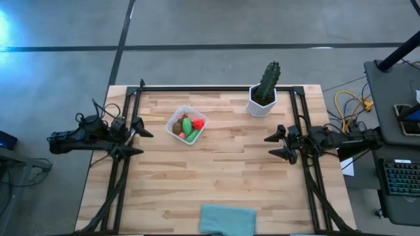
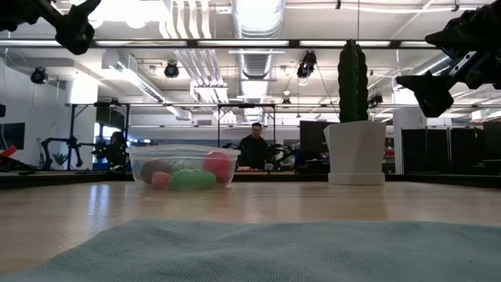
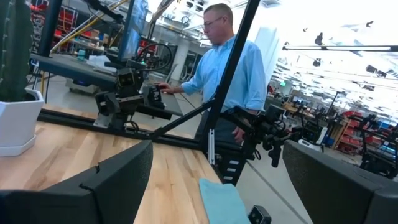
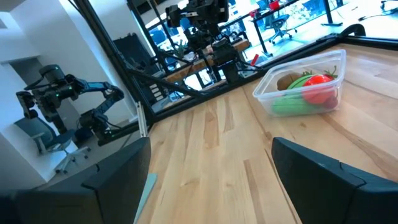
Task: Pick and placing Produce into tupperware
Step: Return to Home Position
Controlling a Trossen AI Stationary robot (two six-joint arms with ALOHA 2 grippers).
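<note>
Resting inside the tupperware (image 1: 169, 131) on the surface (image 1: 230, 183), the produce (image 1: 189, 126) appeared light, hard and smooth, best gripped across its short axis. The thin tupperware would likely flex; grip its rim. At opposite edges, the left end effector (image 1: 140, 142) and the right end effector (image 1: 273, 146) hung with fingers apart, empty.

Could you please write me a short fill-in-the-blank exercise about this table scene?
1. All the produce lies inside the clear ____.
2. The cactus stands in a ____ pot.
3. The folded cloth is ____ in colour.
4. The left gripper and the right gripper both hold their fingers ____.
Missing words: tupperware; white; teal; open.
</note>
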